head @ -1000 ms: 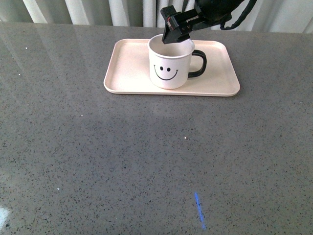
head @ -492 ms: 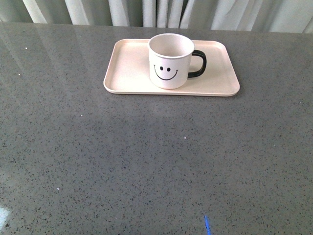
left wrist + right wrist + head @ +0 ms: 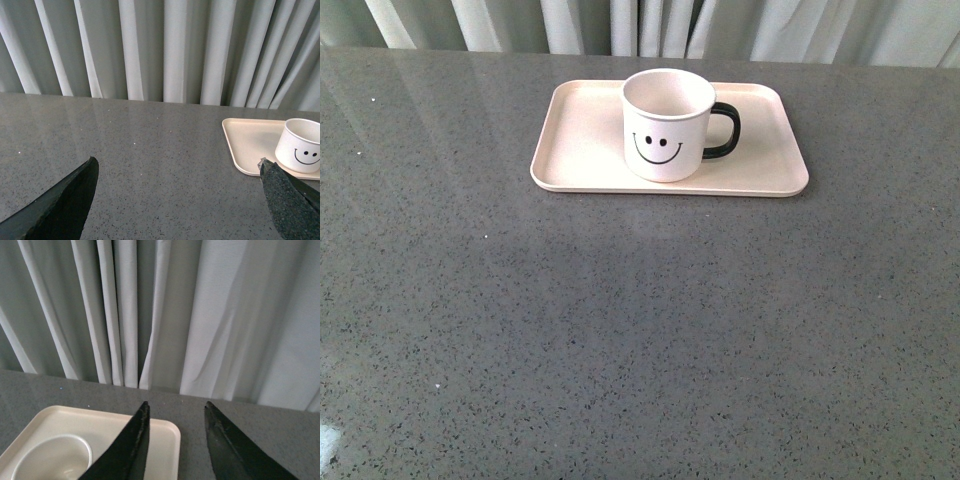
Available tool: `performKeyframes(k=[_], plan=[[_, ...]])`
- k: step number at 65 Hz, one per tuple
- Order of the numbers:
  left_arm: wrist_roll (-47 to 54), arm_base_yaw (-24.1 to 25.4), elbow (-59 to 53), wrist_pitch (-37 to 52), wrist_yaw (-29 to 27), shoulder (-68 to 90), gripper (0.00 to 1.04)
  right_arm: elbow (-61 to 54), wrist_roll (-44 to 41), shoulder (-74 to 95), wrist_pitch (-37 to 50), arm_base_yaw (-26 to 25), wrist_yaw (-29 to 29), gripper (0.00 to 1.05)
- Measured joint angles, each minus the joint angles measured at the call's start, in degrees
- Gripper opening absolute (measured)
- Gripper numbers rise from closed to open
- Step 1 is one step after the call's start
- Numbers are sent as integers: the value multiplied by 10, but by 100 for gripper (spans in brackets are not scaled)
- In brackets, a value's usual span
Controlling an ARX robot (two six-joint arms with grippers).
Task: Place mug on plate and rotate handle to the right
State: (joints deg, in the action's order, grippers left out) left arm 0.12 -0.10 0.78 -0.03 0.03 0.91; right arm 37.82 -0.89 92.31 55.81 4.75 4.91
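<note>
Front view: mug point(image 3: 668, 125) upright on plate point(image 3: 582, 150), roughly mid-plate, smiley toward camera. Handle point(image 3: 724, 131) sticking out to the right. Plate on grey worktop point(image 3: 620, 330), near far edge by curtains point(image 3: 620, 25). No arm or end effector visible here.

Left wrist view: left end effector point(image 3: 177, 200) spread wide, nothing between fingers point(image 3: 65, 200). Hangs low over bare worktop, well apart from plate point(image 3: 247, 145) and mug point(image 3: 300, 152), both off toward one side. Handle not visible from this angle.

Right wrist view: right end effector point(image 3: 175, 440) partly open, narrow gap, nothing gripped. Sits above and in front of plate point(image 3: 100, 425); mug rim point(image 3: 52, 457) seen from above, apart from fingertips point(image 3: 142, 412). Curtains fill the rest.

Step, by judgement: both parts of task look done, i.e. mug on plate, handle to right. Phase = release and retreat. Next move likely needs only clearing both arms w/o brushing mug; no regrasp called for unless handle angle needs a finer tweak, which can't be judged here.
</note>
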Motion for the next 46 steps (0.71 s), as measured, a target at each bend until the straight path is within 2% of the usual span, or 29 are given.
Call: performKeyframes(k=[7,20,25,41,46], plan=[[0,0,0,0,0,0,96,-76,0,-39,17,-5,-9,1],[0,0,0,0,0,0,96,-170,3,-123,31,-17,-17,2],[0,0,0,0,0,0,96,-202,3,-153,31,-36,-45,2],[0,0,0,0,0,0,96,-282,3,-257,4,-47,-49,2],[0,0,0,0,0,0,96,-305,3,-262,31,-47,-48,2]])
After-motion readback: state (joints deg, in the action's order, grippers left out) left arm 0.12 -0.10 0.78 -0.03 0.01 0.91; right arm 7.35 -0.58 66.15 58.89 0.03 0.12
